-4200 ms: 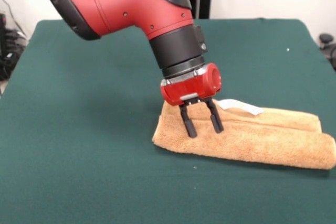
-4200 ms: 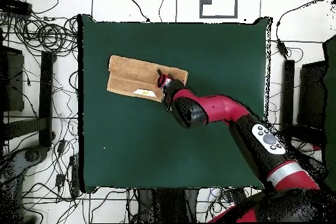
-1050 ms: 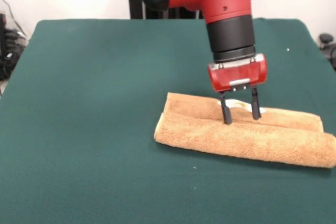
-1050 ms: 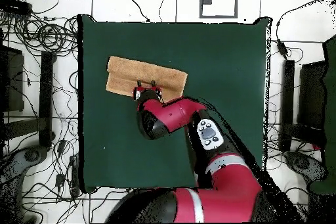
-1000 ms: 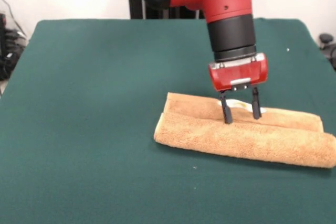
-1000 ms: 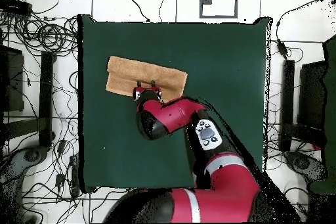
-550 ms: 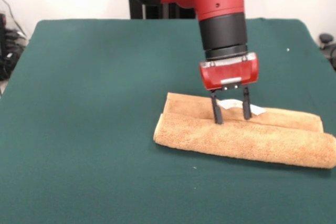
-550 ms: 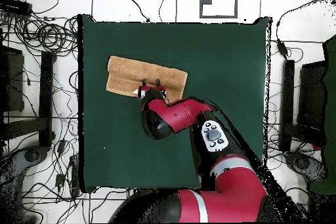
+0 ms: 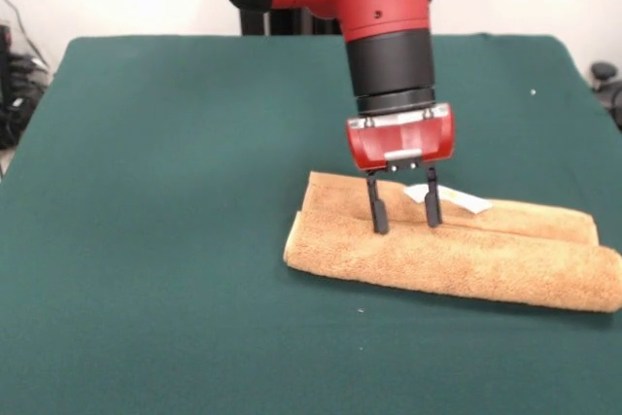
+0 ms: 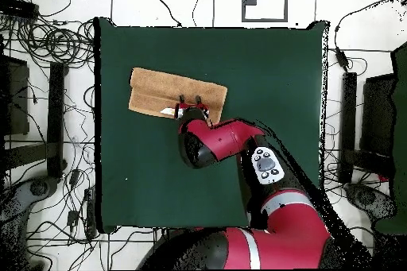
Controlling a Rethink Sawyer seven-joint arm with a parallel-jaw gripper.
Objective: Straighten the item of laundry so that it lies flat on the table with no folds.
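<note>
The orange-tan towel [image 9: 457, 255] lies folded into a long narrow strip on the dark green table [image 9: 175, 191], right of centre in the front view. Its white tag [image 9: 457, 199] sticks out at the back fold. My gripper [image 9: 403, 216] points down at a slant with its two black fingers [image 9: 377, 213] spread apart, tips touching the towel's top along the fold, at the tag's left end. Nothing is held. In the overhead view the towel [image 10: 155, 91] is at the upper left of the table [image 10: 270, 69], with the gripper [image 10: 189, 99] at its lower edge.
The red arm [image 10: 238, 145] reaches over the table from the bottom in the overhead view. Cables [image 10: 56, 45] and dark equipment surround the table on the floor. The towel's right end lies close to the table's right edge in the front view.
The gripper has shifted along the towel in the front view, to the tag's left end. The towel has not visibly changed shape.
</note>
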